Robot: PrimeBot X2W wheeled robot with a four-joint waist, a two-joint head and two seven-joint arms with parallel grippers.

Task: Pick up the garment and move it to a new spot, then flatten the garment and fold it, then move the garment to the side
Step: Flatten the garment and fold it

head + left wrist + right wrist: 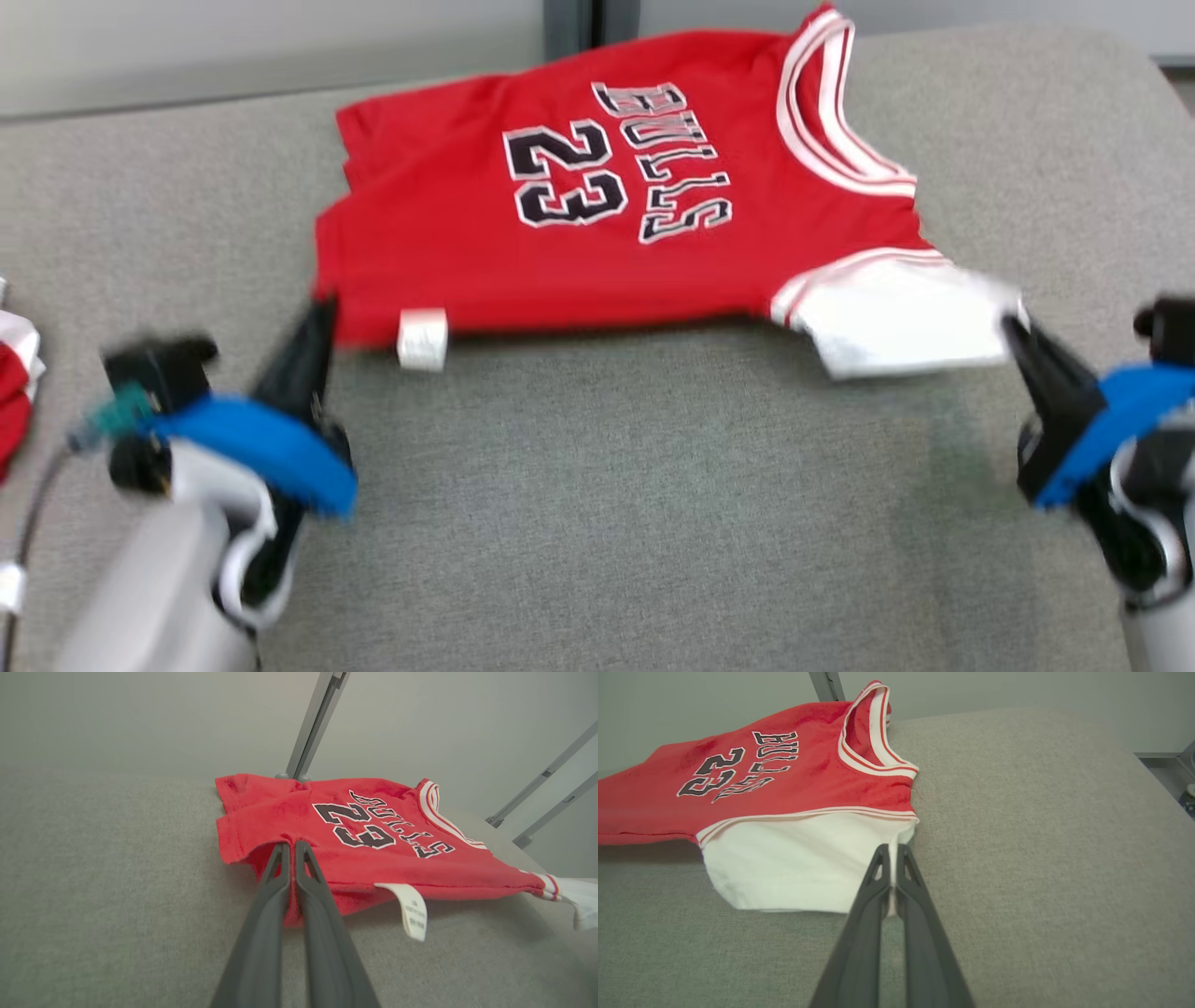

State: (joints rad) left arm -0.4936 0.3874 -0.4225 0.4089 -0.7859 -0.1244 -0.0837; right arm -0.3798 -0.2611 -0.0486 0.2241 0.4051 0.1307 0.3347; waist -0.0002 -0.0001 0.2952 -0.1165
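Note:
The garment (579,215) is a small red jersey with white trim, the number 23 and a white sleeve, spread across the far half of the grey cushion. My left gripper (322,313) is shut on its near left hem corner, lifting that edge off the cushion. In the left wrist view the garment (355,840) bunches around the closed left gripper (292,847), with a white label (411,910) hanging from the hem. My right gripper (1013,329) is shut on the white sleeve's corner. In the right wrist view the right gripper (892,849) pinches the garment (794,858) at the sleeve's edge.
The grey cushion (635,504) stretches wide in front of the garment. Another red and white cloth (14,383) lies at the left edge. A pale wall with a metal post (569,23) stands behind the cushion's far edge.

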